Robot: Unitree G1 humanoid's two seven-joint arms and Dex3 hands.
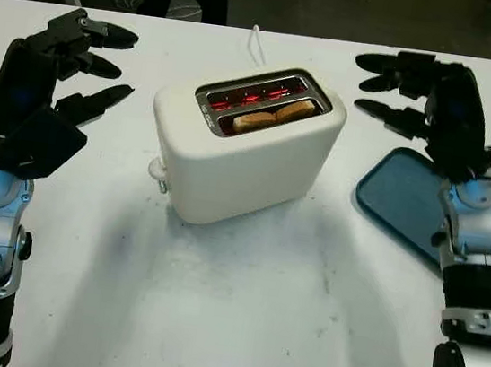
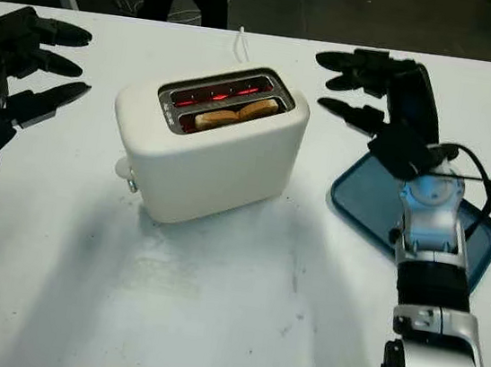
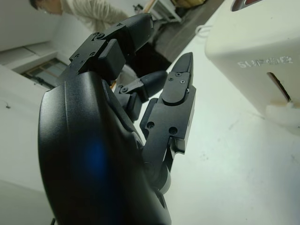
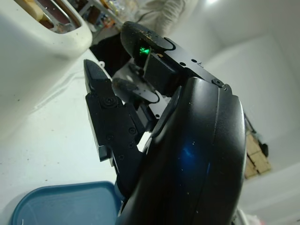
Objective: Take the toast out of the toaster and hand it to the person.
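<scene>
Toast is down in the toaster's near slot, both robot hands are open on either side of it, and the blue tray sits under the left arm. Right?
Not quite. The blue tray lies under the right arm, as the left eye view shows. The rest holds: the toast sits in the toaster near slot, with the left robot hand and right robot hand open either side.
</scene>
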